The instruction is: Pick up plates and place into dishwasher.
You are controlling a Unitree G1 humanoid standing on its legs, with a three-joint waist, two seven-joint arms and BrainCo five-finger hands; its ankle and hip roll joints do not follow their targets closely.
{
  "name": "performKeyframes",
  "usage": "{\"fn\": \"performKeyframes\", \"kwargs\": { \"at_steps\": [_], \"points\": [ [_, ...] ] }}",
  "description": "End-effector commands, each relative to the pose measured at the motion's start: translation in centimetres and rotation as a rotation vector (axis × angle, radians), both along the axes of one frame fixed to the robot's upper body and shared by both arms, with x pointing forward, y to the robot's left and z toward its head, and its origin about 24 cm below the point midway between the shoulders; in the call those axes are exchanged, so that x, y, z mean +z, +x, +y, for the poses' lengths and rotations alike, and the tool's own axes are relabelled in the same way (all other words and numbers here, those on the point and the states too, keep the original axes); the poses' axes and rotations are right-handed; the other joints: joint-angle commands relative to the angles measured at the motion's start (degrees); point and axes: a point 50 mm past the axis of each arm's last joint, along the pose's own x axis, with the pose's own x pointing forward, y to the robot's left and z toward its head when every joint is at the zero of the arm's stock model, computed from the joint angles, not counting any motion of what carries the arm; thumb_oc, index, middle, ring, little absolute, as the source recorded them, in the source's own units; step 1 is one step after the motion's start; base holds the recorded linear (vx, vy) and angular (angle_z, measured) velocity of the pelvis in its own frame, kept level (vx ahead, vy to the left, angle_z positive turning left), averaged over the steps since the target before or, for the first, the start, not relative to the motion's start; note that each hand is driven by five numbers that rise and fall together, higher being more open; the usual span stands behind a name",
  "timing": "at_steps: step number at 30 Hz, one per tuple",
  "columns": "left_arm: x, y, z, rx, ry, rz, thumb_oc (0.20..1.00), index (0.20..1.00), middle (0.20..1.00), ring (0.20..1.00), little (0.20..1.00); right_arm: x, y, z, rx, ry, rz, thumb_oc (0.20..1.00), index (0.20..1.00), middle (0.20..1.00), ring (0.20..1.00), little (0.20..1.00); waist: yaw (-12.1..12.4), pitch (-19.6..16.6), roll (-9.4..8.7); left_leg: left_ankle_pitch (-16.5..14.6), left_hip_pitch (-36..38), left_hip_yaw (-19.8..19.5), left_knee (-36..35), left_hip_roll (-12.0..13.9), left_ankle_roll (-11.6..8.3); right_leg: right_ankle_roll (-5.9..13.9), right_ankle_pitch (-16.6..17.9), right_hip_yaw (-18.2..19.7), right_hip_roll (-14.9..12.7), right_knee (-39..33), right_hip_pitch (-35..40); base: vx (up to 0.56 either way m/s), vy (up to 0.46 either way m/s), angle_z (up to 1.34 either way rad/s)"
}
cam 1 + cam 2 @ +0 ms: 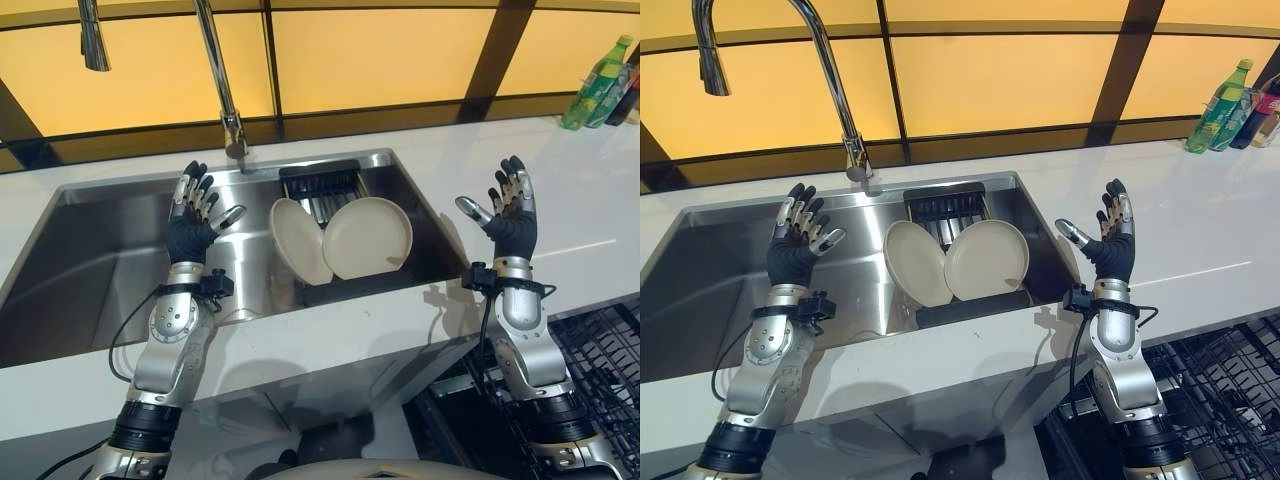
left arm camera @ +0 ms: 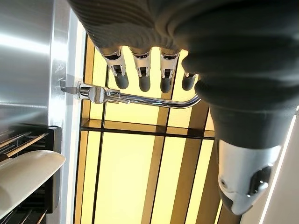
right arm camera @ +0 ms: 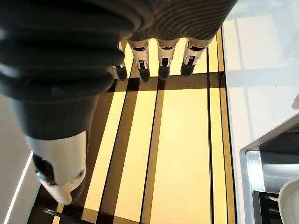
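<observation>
Left hand (image 1: 195,222) is raised over the sink (image 1: 90,260) with its fingers straight and spread, holding nothing; the right hand (image 1: 508,215) is raised over the white tabletop (image 1: 590,200) beside the sink's right rim, likewise with straight, spread fingers and nothing held. Both palms face roughly toward each other with the plates between them, and neither hand touches a plate. Judged from this arrangement, the task is at its start: no plate has been picked up, and no plate is visible in the dishwasher rack (image 1: 600,350), whose dark wire grid shows at the lower right below the tabletop edge. Every pick and every placement therefore remains to be done. Two plates stand in the right part of the sink, in front of a dark slotted drain rack (image 1: 322,185). The left plate (image 1: 298,240) is tilted steeply and seen partly edge-on; the right plate (image 1: 367,237) faces the camera more squarely and overlaps the first plate's edge. Both are cream-white, round, and plain, with a shallow raised rim and no visible residue. A chrome faucet (image 1: 222,80) rises behind the sink, and green bottles (image 1: 598,85) stand at the far right of the tabletop, well apart from the work.
</observation>
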Motion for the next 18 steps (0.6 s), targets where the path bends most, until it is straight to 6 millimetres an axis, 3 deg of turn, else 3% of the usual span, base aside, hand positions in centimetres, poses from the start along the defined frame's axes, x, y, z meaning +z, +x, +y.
{"fn": "performKeyframes", "kwargs": {
  "at_steps": [1,13,18],
  "points": [
    [2.2,1.0,0.0,0.002,0.216,-0.114,1.000,1.000,1.000,1.000,1.000,1.4,-0.2,0.3,0.023,-0.008,-0.093,1.000,1.000,1.000,1.000,1.000,1.2,-6.0,0.66,-4.4,1.4,1.5,0.8,5.2,-2.82,8.00,2.5,1.0,-6.9,2.9,-6.6,0.00,0.000,0.00],
    [2.6,2.4,2.6,0.080,0.700,-0.072,1.000,1.000,1.000,1.000,1.000,1.1,-0.2,-0.3,0.051,-0.025,-0.063,1.000,1.000,1.000,1.000,1.000,-0.2,-6.5,1.47,-4.5,1.6,2.5,0.6,5.2,-2.78,8.12,2.5,2.0,-6.8,2.2,-6.2,0.02,0.018,-0.02],
    [2.5,2.3,2.8,0.059,0.917,-0.084,1.000,1.000,1.000,1.000,1.000,1.0,-0.3,-0.7,0.054,-0.031,-0.049,1.000,1.000,1.000,1.000,1.000,-0.7,-6.6,1.75,-4.3,1.5,3.1,0.5,5.1,-2.58,8.26,2.8,2.6,-6.7,2.0,-6.4,0.02,0.021,-0.03]
  ]
}}
